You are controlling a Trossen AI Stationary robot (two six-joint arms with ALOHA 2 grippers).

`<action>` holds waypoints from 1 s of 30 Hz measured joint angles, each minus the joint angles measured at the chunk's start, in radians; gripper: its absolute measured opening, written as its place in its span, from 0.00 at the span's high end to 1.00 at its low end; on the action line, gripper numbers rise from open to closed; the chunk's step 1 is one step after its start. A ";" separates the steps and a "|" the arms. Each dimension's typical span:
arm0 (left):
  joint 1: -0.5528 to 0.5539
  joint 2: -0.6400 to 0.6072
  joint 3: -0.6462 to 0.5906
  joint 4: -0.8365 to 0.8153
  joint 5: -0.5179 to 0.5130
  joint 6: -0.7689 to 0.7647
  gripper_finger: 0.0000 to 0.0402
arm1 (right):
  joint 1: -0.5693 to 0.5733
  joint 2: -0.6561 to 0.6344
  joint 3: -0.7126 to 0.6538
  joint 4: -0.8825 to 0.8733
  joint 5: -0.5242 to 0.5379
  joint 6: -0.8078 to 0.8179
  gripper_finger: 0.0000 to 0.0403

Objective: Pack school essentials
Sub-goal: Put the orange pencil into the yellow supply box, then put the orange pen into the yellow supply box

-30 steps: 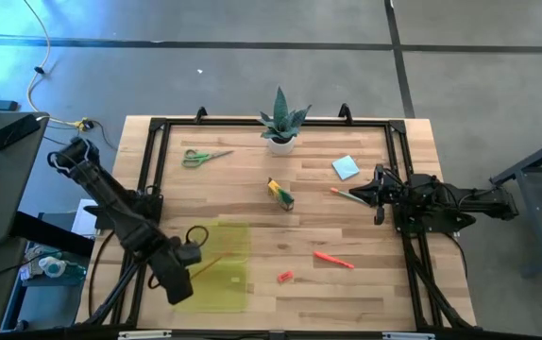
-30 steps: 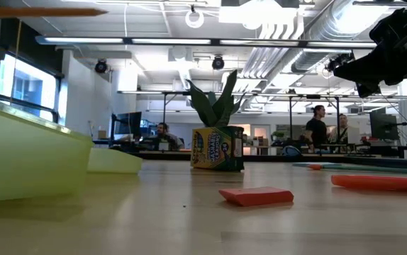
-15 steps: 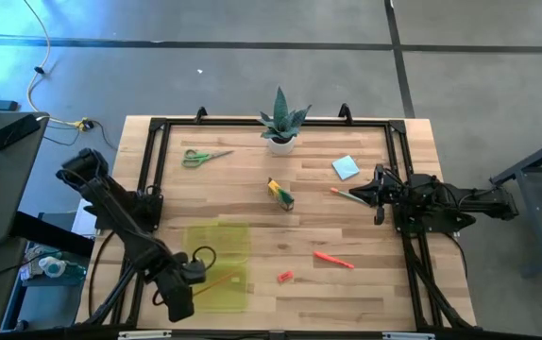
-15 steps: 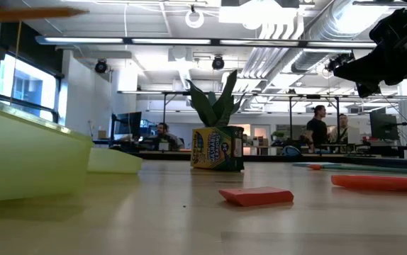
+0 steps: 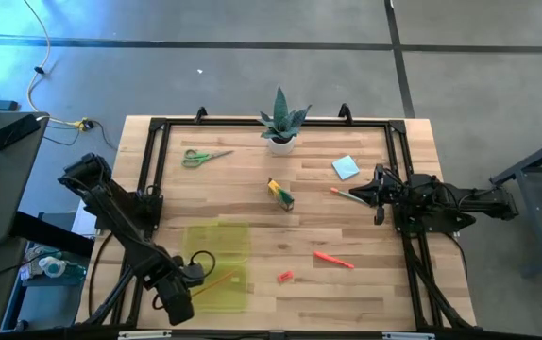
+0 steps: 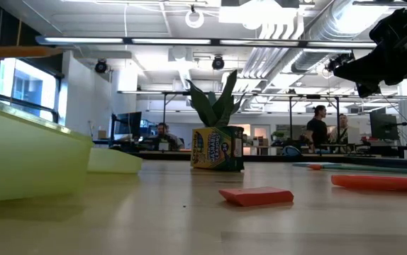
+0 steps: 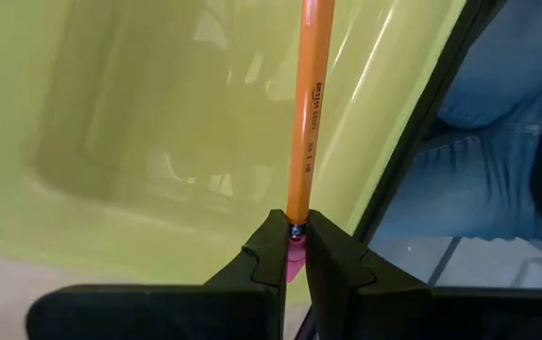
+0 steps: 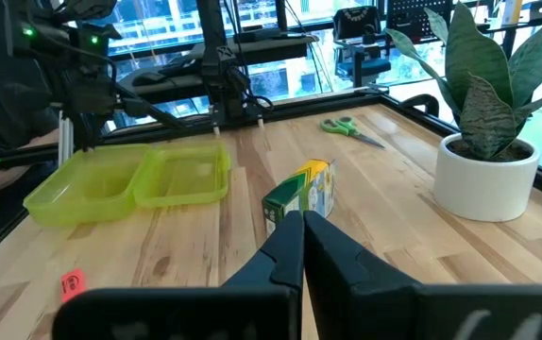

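My left gripper (image 5: pixel 192 280) is shut on an orange pencil (image 7: pixel 311 104) above the open translucent yellow-green case (image 5: pixel 222 266), at the table's near left. In the low view the pencil (image 6: pixel 15 52) hangs level over the case (image 6: pixel 26 159). My right gripper (image 5: pixel 376 195) is shut and empty, raised at the right, beside a teal pencil with an orange tip (image 5: pixel 349 196) lying on the table. Green-handled scissors (image 5: pixel 205 157), the crayon box (image 5: pixel 280 193), the light blue note pad (image 5: pixel 345 167), the red-orange marker (image 5: pixel 333 260) and the small red eraser (image 5: pixel 285 277) lie on the wood. My left gripper pinches the pencil's eraser end (image 7: pixel 296 234) between its two fingertips (image 7: pixel 269 247). The fingers point steeply down at the table's near left and lie across the pencil. The pencil sticks out sideways from them, clear of the case below.
A spiky green plant in a white pot (image 5: pixel 280 125) stands at the far middle edge. A black frame (image 5: pixel 158 127) runs round the table top. Bare wood lies between the case and the marker. People sit and stand in the room beyond the table (image 6: pixel 317 127).
My left gripper has gone toward the table's near edge and down with the pencil. The pencil stays level and now hangs lower over the case. My right arm has kept still.
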 joint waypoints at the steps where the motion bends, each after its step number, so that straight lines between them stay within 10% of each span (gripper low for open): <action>1: -0.003 0.000 0.000 0.002 -0.005 0.000 0.96 | 0.000 0.000 0.000 0.000 0.000 0.000 1.00; 30: -0.004 0.019 0.000 -0.001 -0.012 0.012 0.75 | 0.000 0.000 0.000 0.000 0.000 0.000 1.00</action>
